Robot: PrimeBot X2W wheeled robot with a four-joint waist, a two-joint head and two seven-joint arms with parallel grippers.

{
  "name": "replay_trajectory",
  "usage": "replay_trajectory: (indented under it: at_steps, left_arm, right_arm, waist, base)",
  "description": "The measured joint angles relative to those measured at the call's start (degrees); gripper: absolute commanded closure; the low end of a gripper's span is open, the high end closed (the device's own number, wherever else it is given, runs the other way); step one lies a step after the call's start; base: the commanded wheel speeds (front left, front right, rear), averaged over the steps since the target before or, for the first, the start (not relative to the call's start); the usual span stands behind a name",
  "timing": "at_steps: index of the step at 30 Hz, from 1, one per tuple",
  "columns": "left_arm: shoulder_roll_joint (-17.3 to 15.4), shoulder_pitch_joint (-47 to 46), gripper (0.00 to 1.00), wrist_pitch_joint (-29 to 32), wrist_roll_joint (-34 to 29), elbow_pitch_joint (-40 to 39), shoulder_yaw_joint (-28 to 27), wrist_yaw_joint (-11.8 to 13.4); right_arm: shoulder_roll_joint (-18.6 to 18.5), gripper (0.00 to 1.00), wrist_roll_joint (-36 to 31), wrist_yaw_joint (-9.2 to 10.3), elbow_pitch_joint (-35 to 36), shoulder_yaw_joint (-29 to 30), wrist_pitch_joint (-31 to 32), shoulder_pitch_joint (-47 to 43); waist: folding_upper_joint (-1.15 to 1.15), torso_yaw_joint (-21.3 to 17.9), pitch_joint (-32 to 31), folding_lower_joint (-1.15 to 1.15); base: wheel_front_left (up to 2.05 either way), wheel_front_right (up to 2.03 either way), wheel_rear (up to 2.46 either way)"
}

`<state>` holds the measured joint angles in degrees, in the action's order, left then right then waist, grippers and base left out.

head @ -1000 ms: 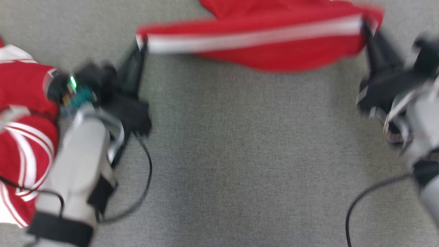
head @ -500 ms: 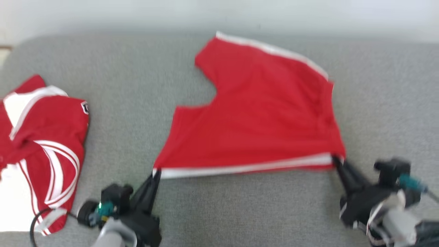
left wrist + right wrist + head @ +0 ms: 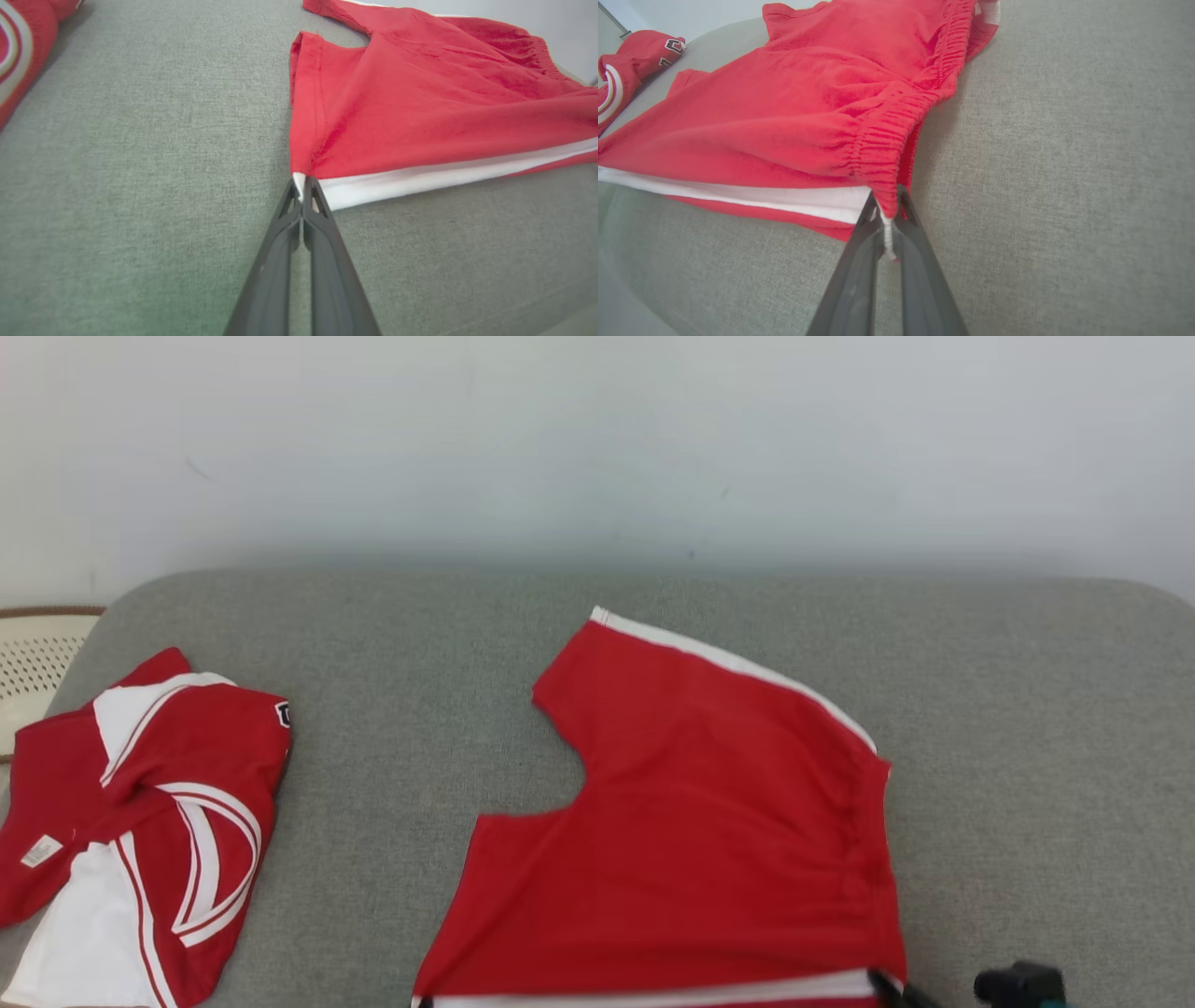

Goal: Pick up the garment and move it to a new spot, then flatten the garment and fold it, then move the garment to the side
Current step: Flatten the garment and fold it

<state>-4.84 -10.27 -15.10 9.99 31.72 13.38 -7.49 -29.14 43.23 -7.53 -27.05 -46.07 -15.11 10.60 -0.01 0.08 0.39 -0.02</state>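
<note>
The garment (image 3: 691,859) is a pair of red shorts with white side stripes, spread across the grey cushion (image 3: 392,644). In the left wrist view my left gripper (image 3: 302,186) is shut on the garment (image 3: 420,107) at a leg hem corner, where the white stripe ends. My right gripper (image 3: 887,205) is shut on the garment (image 3: 808,107) at the gathered waistband corner, with the end of the white stripe caught between its fingers. In the head view the right gripper (image 3: 892,985) just shows at the bottom edge, at the stripe's right end.
A second red and white garment (image 3: 140,803) lies crumpled at the cushion's left end, also seen as red cloth (image 3: 18,46) in the left wrist view. A pale wall (image 3: 597,448) rises behind the cushion. A cream perforated object (image 3: 37,653) sits beyond the left edge.
The head camera has swung upward, so the arms have slid down to the bottom edge of the picture. The garment now shows spread out flat. Both grippers stay shut on its corners.
</note>
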Motion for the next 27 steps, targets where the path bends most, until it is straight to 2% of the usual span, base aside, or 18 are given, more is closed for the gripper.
replay_trajectory:
  at_steps: [6, 11, 19, 23, 27]
  left_arm:
    - [-0.22, 4.52, 1.00, 0.00, 0.70, -1.60, -0.89, 0.01]
    - [-1.09, 2.97, 1.00, 0.00, 0.52, -8.01, -0.83, 0.01]
    - [-2.30, -11.13, 1.00, -0.01, -0.98, -9.47, 0.93, 0.01]
    - [-1.96, -20.50, 1.00, 0.00, -2.79, -6.00, 1.29, 0.00]
    - [-2.49, -27.88, 1.00, 0.00, -4.08, -2.63, 5.50, 0.01]
  right_arm:
    - [-1.29, 1.00, 0.29, 0.00, 1.87, -3.81, -0.01, -4.03]
    - [-1.93, 1.00, 1.12, 0.00, 4.23, -0.77, 0.00, -3.55]
    - [0.19, 1.00, 2.38, 0.00, 6.50, 6.14, 0.00, 2.05]
    - [1.60, 1.00, 2.68, 0.00, 5.78, 9.43, 0.00, 6.35]
    - [3.09, 1.00, 1.30, 0.00, 4.46, 11.07, -0.01, 10.07]
  waist:
    - [0.00, -0.08, -1.98, 0.00]
    - [0.01, -0.36, -1.59, 0.01]
    - [0.01, -0.73, 1.71, 0.02]
    - [0.01, -1.33, 4.85, 0.03]
    - [0.02, -2.28, 8.24, 0.03]
  base:
    - [0.00, 0.00, 0.00]
    - [0.00, 0.00, 0.00]
    - [0.00, 0.00, 0.00]
    - [0.00, 0.00, 0.00]
    - [0.00, 0.00, 0.00]
